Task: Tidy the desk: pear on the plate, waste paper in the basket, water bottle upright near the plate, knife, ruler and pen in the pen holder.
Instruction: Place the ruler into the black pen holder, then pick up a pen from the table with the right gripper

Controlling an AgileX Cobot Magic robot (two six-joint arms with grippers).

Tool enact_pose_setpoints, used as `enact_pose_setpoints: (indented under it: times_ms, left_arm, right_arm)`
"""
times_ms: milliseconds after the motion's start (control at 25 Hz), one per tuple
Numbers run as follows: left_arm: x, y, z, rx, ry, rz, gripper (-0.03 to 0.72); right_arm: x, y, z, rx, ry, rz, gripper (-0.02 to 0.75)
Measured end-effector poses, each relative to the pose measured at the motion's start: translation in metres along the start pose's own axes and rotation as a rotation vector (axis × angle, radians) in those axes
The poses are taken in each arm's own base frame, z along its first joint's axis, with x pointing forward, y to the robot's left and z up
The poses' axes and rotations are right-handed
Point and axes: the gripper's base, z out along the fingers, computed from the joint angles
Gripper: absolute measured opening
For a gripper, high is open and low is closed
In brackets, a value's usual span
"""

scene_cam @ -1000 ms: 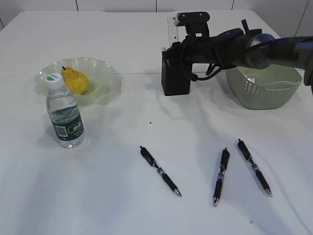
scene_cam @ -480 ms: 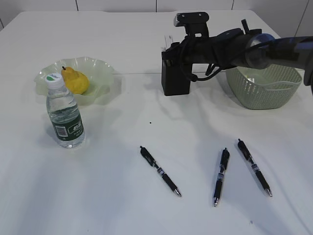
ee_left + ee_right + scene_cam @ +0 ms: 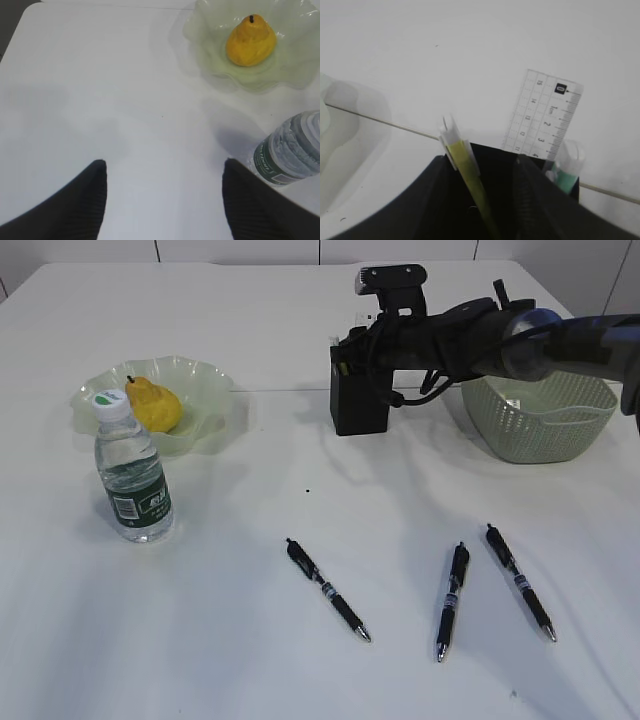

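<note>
Centrally, the matte black pen holder (image 3: 358, 390) stands upright on the white desk (image 3: 300, 660), beside the grey-green woven-look basket (image 3: 540, 420). It holds a clear ruler (image 3: 543, 116) with dark markings, a yellow-bodied knife (image 3: 468, 170) leaning to one side, and a green-and-white item (image 3: 565, 172) at its far corner. The right gripper (image 3: 485, 200) hovers directly above the holder, jaws partly apart and gripping nothing. The yellow pear (image 3: 153, 405) sits in the pale green ruffled plate (image 3: 205, 385); the water bottle (image 3: 133, 480) stands upright just beside it. Three black pens (image 3: 328, 590) lie on the desk. The left gripper (image 3: 162, 200) is spread wide, empty, above bare desk near the bottle.
</note>
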Motion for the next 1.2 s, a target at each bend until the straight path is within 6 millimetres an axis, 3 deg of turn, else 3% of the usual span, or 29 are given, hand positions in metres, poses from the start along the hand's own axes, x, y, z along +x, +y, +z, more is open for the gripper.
enact_pose_setpoints:
  times_ms: [320,880,1000,1200]
  left_arm:
    - [0.0,0.0,0.0,0.0,0.0,0.0,0.51]
    - [-0.001,0.001,0.0,-0.012,-0.009,0.023,0.51]
    - [-0.001,0.001,0.0,-0.013,-0.009,0.024,0.51]
    - [-0.001,0.001,0.0,-0.013,-0.009,0.024,0.51]
  right_arm:
    - [-0.009,0.001,-0.005,0.0,-0.018,-0.005,0.317]
    - [-0.081,0.021,-0.06,-0.129,-0.09,-0.144,0.337]
    - [-0.092,0.026,-0.075,-0.167,-0.061,-0.138,0.337]
    - [-0.091,0.029,-0.095,-0.182,0.151,-0.123,0.338]
